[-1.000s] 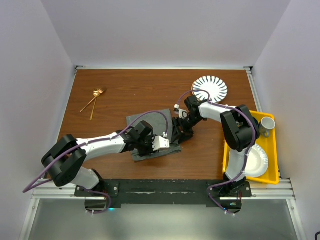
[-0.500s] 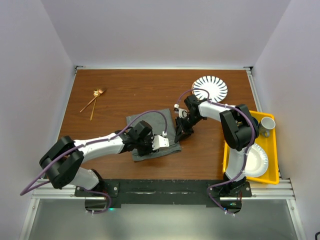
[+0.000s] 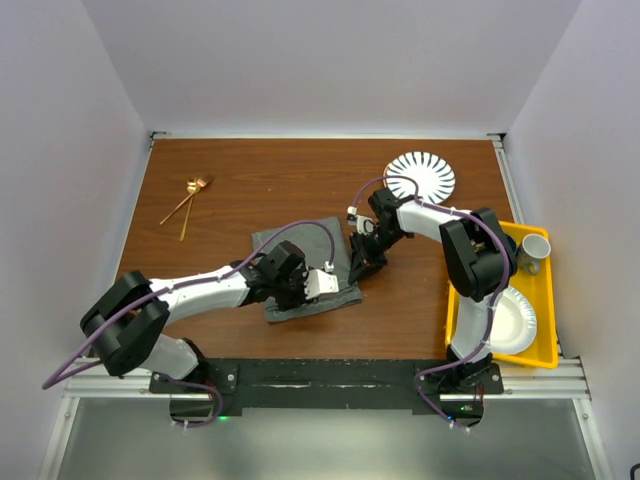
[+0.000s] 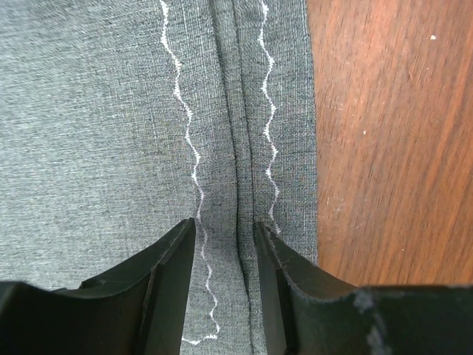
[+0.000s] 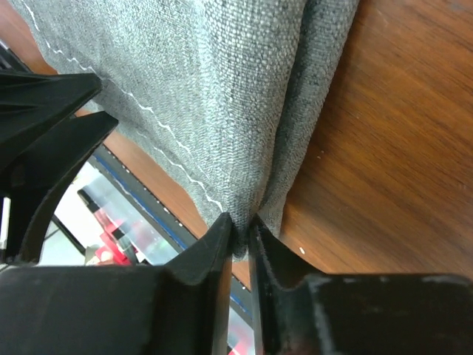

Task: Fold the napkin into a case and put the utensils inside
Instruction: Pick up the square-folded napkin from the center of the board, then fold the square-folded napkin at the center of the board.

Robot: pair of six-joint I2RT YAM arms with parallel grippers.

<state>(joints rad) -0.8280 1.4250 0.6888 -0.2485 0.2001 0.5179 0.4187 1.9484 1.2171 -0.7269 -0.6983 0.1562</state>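
The napkin point(image 3: 300, 247), a dark grey, coarse-woven cloth with wavy white stitching along its hems, lay partly folded near the middle of the bench point(image 3: 250, 180), a reddish-brown wood-grain top. The left tool point(image 4: 225, 229), matte black, had its jaws parted. They straddled a straight crease where two stitched hems ran side by side, tips down at the cloth without pinching it. The right tool point(image 5: 240, 222) was clenched on the napkin's right edge, the fabric gathered into a narrow pleat between its fingers. The utensils point(image 3: 188, 203), two slim gold pieces, lay crossed at the bench's far left, well apart from the napkin. A round white plate point(image 3: 420, 177) with dark radial stripes sat far right. A yellow tray point(image 3: 553, 300) at the right edge held a cup point(image 3: 533, 250) and a white dish point(image 3: 515, 322).
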